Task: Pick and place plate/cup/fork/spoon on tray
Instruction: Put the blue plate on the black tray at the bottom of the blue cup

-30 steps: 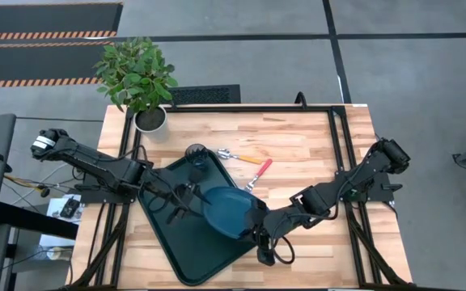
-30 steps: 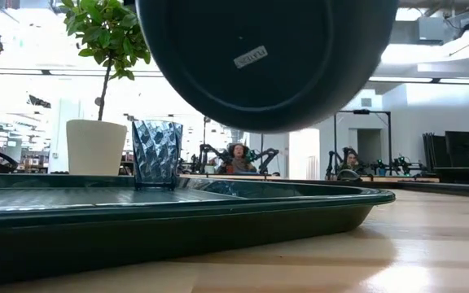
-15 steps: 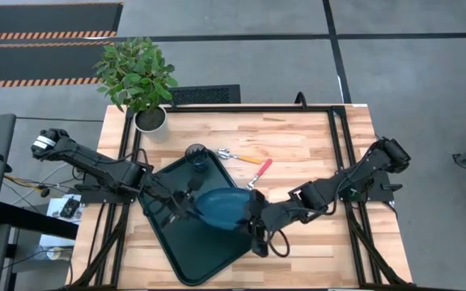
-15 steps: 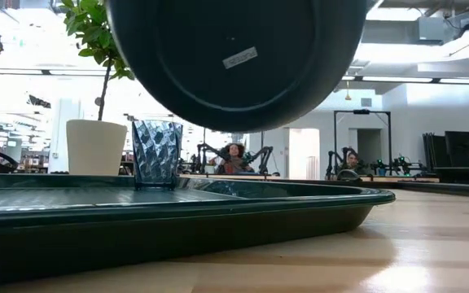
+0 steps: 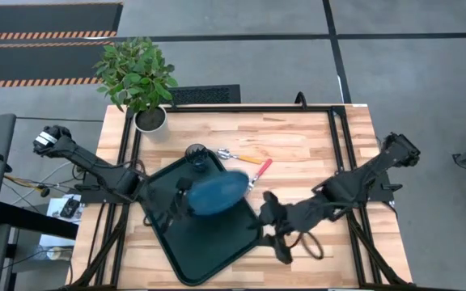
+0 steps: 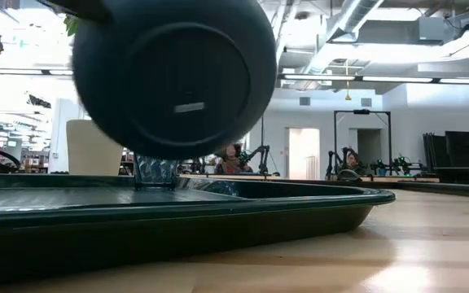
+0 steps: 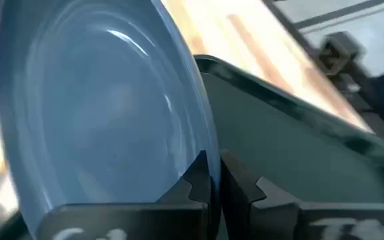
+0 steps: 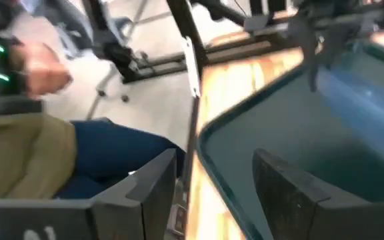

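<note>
The dark blue plate [image 5: 217, 192] hangs tilted above the dark green tray [image 5: 205, 242], with my left gripper [image 5: 181, 200] shut on its rim. The low view shows the plate's underside [image 6: 173, 77] clear of the tray [image 6: 218, 213]. My right gripper [image 5: 267, 212] stands open over the tray's right edge, apart from the plate, with nothing between its fingers [image 8: 153, 187]. The smoky cup [image 5: 196, 153] stands on the tray's far corner. The orange-handled spoon [image 5: 245, 158] and the red-handled fork [image 5: 259, 171] lie on the wood beyond the tray. My left gripper pinches the plate's rim [image 7: 199, 160] between its two fingers, one on the hollow upper face and one on the underside. It comes from the table's left side, on the plate's left edge. The plate is lifted clear of the tray and steeply tilted, its underside toward the near edge.
A plant in a white pot [image 5: 150, 120] stands at the table's far left corner. A person [image 8: 39, 133] shows beyond the table's edge in the right wrist view. Bare wood [image 5: 314, 145] lies to the right of the fork and spoon.
My left gripper has shut on the plate's rim and taken hold of it. My right gripper has opened, let go of the plate and drawn back toward the table's right edge. The plate has gone left and somewhat down over the tray, still clear of it.
</note>
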Available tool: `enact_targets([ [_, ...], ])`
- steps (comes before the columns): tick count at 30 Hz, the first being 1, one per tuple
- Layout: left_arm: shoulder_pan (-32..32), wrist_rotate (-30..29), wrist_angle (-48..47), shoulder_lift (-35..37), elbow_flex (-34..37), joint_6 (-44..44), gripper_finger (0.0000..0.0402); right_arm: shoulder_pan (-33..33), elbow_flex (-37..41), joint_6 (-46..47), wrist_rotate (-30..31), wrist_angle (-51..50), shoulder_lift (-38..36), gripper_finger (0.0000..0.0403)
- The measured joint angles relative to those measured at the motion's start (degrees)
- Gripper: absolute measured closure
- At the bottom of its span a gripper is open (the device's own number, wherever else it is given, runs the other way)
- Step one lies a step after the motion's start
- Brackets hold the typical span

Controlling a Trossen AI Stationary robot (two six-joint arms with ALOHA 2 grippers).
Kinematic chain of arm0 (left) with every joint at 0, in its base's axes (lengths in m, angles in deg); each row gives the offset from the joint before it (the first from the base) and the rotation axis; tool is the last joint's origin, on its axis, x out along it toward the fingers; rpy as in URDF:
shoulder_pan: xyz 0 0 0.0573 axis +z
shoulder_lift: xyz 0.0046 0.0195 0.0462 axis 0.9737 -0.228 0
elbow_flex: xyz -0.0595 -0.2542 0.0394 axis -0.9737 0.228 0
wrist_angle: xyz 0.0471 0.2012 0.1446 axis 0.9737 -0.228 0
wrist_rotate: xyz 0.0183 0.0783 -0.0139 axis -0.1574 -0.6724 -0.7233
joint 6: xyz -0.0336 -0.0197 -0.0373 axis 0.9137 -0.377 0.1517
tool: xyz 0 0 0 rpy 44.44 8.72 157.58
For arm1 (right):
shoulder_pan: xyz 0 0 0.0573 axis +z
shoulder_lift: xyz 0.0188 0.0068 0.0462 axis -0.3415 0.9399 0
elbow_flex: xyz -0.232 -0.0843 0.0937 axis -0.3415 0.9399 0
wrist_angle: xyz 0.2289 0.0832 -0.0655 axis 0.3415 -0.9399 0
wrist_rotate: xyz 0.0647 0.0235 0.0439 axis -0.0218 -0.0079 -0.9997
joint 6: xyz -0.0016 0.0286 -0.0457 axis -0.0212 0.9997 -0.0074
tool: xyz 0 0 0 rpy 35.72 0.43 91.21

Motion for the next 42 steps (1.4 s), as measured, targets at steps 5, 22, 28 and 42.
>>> enact_targets([
  [5, -4.12, -0.32, -4.69, -0.14, 0.17, 9.73, 0.0400, 2.30, 0.00, -0.02, 6.58, -1.46, -3.87, 0.0189],
  [22, -16.56, -2.87, -25.69, -0.10, -7.71, 38.15, 0.0401, 6.54, 0.11, -0.04, 16.67, -7.90, -5.60, 0.0203],
  [28, -18.08, -4.80, -29.13, -1.06, -7.76, 43.36, 0.0401, 6.61, 0.13, 0.91, 16.71, -8.15, -5.06, 0.0203],
  [42, -17.97, -5.95, -31.58, -13.42, -7.76, 42.06, 0.0401, 6.56, 0.13, 2.87, 16.66, -8.90, -4.98, 0.0208],
])
